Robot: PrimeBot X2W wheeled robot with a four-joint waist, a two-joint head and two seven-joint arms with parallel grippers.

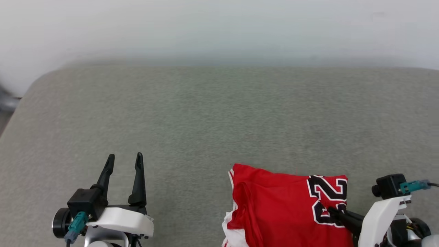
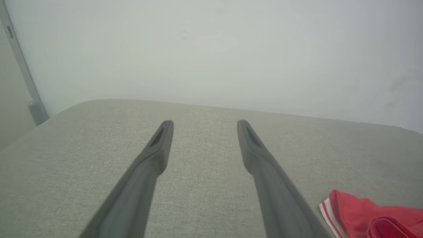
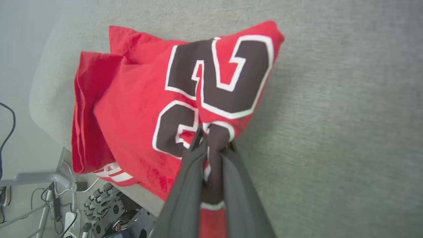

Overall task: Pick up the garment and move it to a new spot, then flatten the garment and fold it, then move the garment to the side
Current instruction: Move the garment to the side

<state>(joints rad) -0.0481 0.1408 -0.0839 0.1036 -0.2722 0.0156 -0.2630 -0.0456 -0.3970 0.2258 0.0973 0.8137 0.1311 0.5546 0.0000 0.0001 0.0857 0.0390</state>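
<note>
black numeral 2 (image 3: pixel 254 59) on red garment (image 3: pixel 132 109)

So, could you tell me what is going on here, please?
The robot's right gripper is pinched shut on a bunched red jersey, gripping the fabric at its black number. The jersey sits at the near edge of a grey pad, not yet flattened. The left gripper hovers open and empty over the pad, apart from the jersey.
</note>
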